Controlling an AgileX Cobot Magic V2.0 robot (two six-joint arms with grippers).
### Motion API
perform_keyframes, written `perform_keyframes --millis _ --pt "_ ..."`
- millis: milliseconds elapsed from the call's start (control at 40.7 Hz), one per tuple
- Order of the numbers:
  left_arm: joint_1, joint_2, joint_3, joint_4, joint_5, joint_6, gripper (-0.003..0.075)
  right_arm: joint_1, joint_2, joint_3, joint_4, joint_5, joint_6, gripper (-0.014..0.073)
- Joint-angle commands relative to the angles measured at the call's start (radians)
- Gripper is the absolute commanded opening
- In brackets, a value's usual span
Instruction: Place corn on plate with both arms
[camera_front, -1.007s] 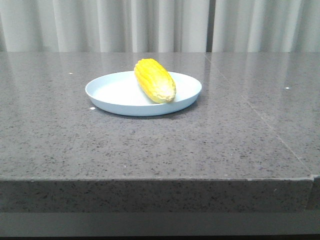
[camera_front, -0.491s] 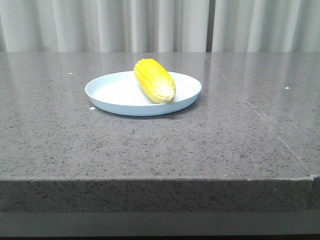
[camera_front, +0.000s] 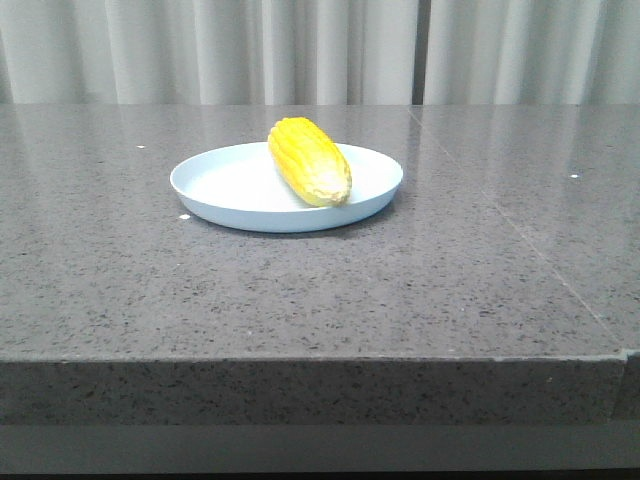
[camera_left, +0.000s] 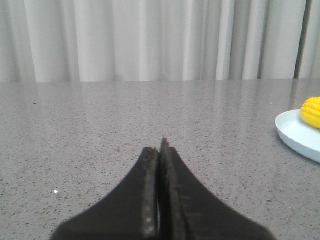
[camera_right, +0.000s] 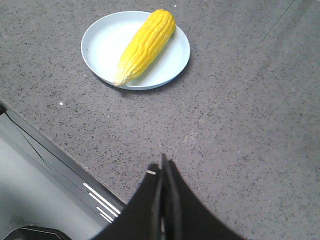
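The yellow corn (camera_front: 309, 160) lies on the pale blue plate (camera_front: 215, 184) in the middle of the grey stone table, its paler tip pointing toward the table's front edge. It also shows in the right wrist view (camera_right: 145, 44) on the plate (camera_right: 100, 43), and its end shows in the left wrist view (camera_left: 312, 111) with the plate's rim (camera_left: 292, 135). My left gripper (camera_left: 161, 147) is shut and empty, high over the table, left of the plate. My right gripper (camera_right: 162, 165) is shut and empty, above the table's front edge, away from the plate. Neither gripper shows in the front view.
The table's front edge (camera_front: 320, 360) runs across the front view, and a seam (camera_front: 520, 235) crosses the tabletop on the right. Pale curtains (camera_front: 320, 50) hang behind the table. In the right wrist view the table edge (camera_right: 55, 150) drops off beside my gripper.
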Motion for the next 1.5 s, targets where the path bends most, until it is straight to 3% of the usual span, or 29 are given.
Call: perform_keyframes --millis 0,1130,1277,1474 --pt "0.003 -0.018 0.022 -0.009 -0.083 -0.024 -0.0020 -0.002 0.001 -0.023 -0.009 -0.063 0.003 -0.0070" --pt "0.003 -0.017 0.022 -0.009 -0.083 -0.024 -0.0020 -0.001 -0.018 -0.012 -0.007 -0.073 0.003 -0.0070" --pt "0.003 -0.017 0.022 -0.009 -0.081 -0.024 -0.0020 -0.089 -0.101 0.079 0.007 -0.120 0.003 -0.0070" --pt "0.003 -0.017 0.022 -0.009 -0.081 -0.024 -0.0020 -0.348 -0.316 0.340 0.058 -0.401 0.003 -0.0070"
